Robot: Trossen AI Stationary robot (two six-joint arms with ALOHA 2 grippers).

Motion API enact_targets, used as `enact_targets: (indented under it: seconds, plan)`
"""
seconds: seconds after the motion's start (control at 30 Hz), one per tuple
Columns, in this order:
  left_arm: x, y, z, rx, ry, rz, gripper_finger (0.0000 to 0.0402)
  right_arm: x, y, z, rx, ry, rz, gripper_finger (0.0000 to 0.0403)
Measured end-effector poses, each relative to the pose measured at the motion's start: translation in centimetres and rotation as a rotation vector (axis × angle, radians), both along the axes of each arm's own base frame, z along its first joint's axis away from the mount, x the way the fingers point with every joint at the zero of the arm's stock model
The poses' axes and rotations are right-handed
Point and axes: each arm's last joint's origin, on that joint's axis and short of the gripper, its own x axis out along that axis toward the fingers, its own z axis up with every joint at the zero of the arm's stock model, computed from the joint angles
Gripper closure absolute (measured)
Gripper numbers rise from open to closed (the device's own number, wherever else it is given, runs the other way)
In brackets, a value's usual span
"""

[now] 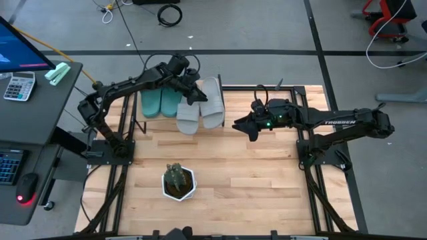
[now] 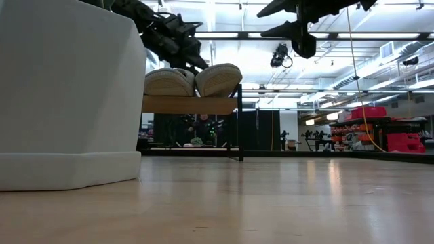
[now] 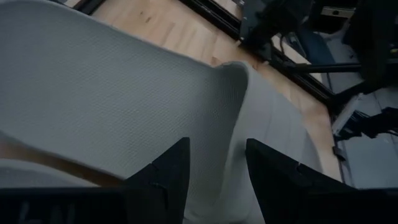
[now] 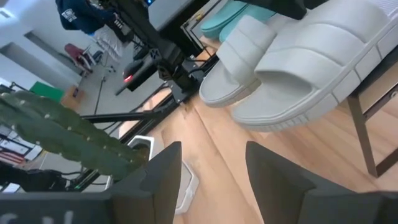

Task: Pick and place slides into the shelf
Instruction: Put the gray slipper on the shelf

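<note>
Honestly, all four slides sat on the shelf: teal pair, grey pair. My left claw hovered over the grey ones, fingers apart, empty; the right claw hung clear above the counter, also apart. I judged the risk was snagging a strap and dragging the overhanging grey slide off.

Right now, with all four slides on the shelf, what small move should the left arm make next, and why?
Probably ease the left gripper slightly forward to a grey slide's strap and close it. Its fingers stand open above the grey slides, holding nothing; these and the teal slides all rest on the shelf. The right gripper hangs clear.
</note>
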Motion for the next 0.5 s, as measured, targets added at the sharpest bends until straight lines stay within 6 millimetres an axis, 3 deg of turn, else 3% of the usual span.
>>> enact_targets:
  seconds: [0.5]
  plan:
    - [0.54,-0.93,0.06,-0.024,-0.026,-0.077,0.0242,0.00,-0.01,-0.01,-0.004,0.001,-0.002,0.0225]
